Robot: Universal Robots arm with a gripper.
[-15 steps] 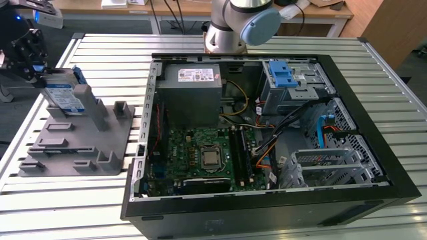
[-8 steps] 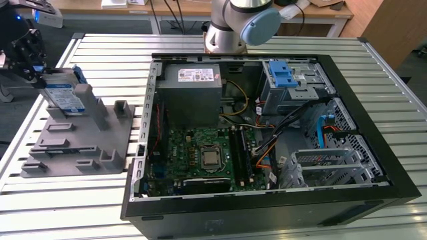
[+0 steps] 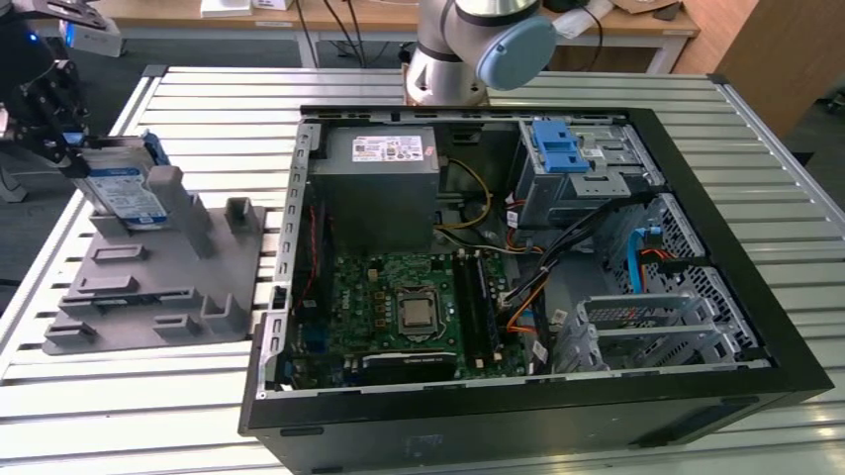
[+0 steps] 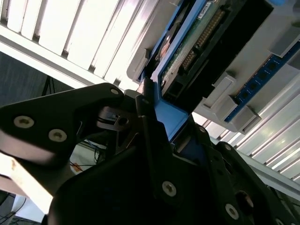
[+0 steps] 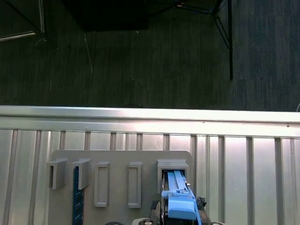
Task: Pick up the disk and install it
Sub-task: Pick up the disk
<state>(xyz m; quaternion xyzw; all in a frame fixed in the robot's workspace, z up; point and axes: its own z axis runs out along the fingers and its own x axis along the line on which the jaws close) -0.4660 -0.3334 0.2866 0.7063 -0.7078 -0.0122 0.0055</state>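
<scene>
Hand (image 3: 75, 155) gripping disk (image 3: 127, 198) upright in grey rack (image 3: 139, 297), open computer case (image 3: 528, 424) beside

Disk (image 3: 126, 195) partly behind grey holder (image 3: 145, 287)

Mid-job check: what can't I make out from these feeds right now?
- Exterior view: the disk, its upper corner hidden behind the gripper.
- First wrist view: most of the disk, cut off by the picture's edge.
- Exterior view: the inside of the drive cage, partly covered by its metal walls.
</scene>
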